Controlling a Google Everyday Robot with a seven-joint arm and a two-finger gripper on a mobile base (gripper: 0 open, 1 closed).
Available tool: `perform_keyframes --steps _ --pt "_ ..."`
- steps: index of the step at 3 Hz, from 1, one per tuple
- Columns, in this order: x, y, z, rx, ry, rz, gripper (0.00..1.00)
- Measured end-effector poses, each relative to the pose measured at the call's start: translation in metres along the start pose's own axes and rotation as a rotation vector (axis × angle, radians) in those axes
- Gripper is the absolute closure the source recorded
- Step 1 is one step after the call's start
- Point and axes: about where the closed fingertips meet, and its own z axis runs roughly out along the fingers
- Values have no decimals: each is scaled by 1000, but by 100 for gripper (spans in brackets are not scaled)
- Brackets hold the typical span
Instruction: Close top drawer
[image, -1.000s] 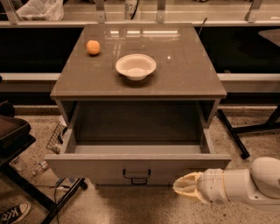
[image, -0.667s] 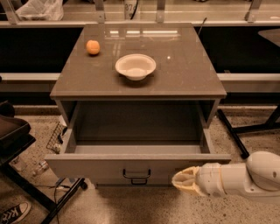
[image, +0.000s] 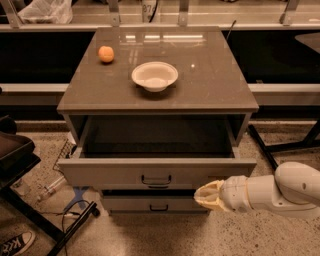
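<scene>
The top drawer (image: 110, 173) of the grey-brown cabinet stands partly open, and its dark inside shows behind the flat front panel. Its small dark handle (image: 156, 180) sits at the centre of the panel. My gripper (image: 204, 195), with pale cream fingers on a white arm, comes in from the right. It sits against the lower right part of the drawer front, right of the handle, with its fingers together and nothing in them. A like drawer front (image: 127, 204) shows below.
A white bowl (image: 154, 75) and an orange (image: 105, 54) sit on the cabinet top (image: 215, 87). A black stand (image: 17, 157) and cables lie at the left on the floor, with a shoe (image: 15, 244). A dark frame leg (image: 262, 150) stands at the right.
The gripper has moved left and towards the cabinet, and the top drawer has slid part of the way in. Less of its inside shows now.
</scene>
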Motion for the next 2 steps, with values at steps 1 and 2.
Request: perform_keyframes --steps 1,2 --pt "-5 -44 8 12 0 -23 100" --pt "-7 -66 12 20 -2 -33 100"
